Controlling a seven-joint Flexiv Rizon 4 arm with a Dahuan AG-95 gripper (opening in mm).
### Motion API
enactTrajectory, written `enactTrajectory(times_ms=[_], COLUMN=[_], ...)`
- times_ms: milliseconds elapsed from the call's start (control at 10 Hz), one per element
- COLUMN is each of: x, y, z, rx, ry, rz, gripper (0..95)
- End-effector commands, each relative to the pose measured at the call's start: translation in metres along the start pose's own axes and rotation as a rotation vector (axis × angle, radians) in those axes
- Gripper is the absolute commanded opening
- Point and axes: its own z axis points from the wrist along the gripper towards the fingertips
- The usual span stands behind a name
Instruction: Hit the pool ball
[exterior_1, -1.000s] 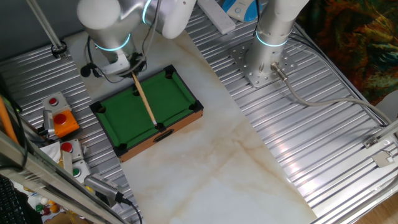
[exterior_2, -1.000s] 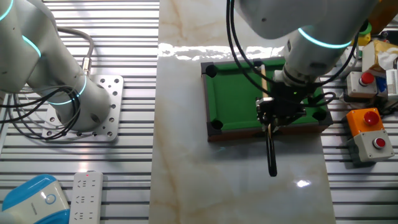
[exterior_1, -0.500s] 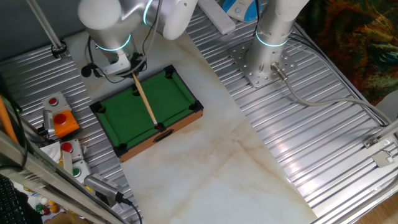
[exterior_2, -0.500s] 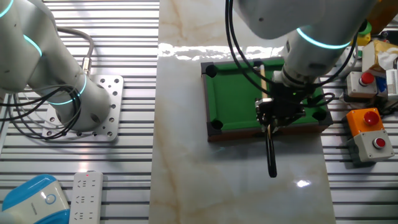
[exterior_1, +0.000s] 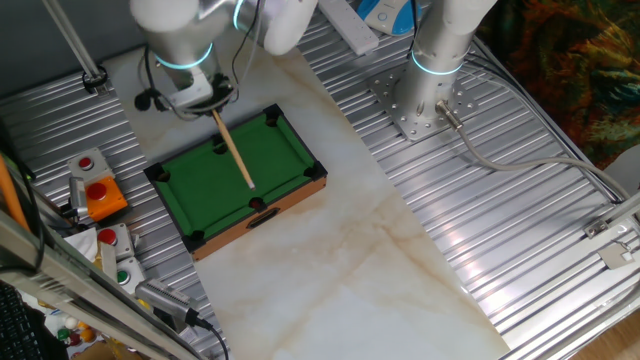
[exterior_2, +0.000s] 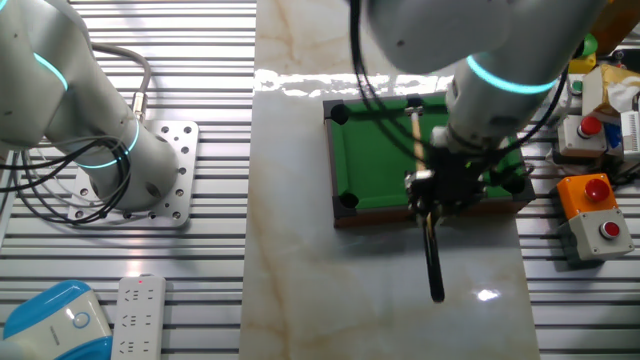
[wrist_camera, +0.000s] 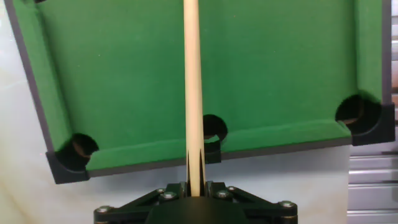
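Observation:
My gripper (exterior_1: 196, 98) is shut on a wooden cue stick (exterior_1: 232, 152) and holds it over the toy green-felt pool table (exterior_1: 280, 150). The cue tip hangs above the felt, short of the near side pocket (exterior_1: 257, 203). In the other fixed view the gripper (exterior_2: 436, 192) is at the table's (exterior_2: 372, 150) near rail, and the cue's dark butt (exterior_2: 434, 262) sticks out behind it. In the hand view the cue (wrist_camera: 191, 93) runs straight up from the gripper (wrist_camera: 194, 186), passing a side pocket (wrist_camera: 216, 129). The pool ball shows in no view.
An orange box with a red push-button (exterior_1: 100, 195) and a grey box with a red button (exterior_1: 85, 163) stand beside the pool table, also in the other fixed view (exterior_2: 590, 195). A second arm's base (exterior_1: 425, 100) stands on the ribbed metal. A power strip lies at the front left in the other fixed view.
The gripper has pulled back with the cue. The tip has left the near side pocket's edge and now sits farther back over the felt.

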Motion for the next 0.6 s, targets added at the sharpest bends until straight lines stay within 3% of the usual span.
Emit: enactTrajectory(times_ms=[100, 200, 600], x=[0.010, 0.023, 0.054], y=[0.002, 0.001, -0.003], z=[0.001, 0.003, 0.005], rx=[0.003, 0.006, 0.024], ry=[0.001, 0.001, -0.001], rz=[-0.006, -0.025, -0.068], gripper=[0.0, 0.0, 0.0])
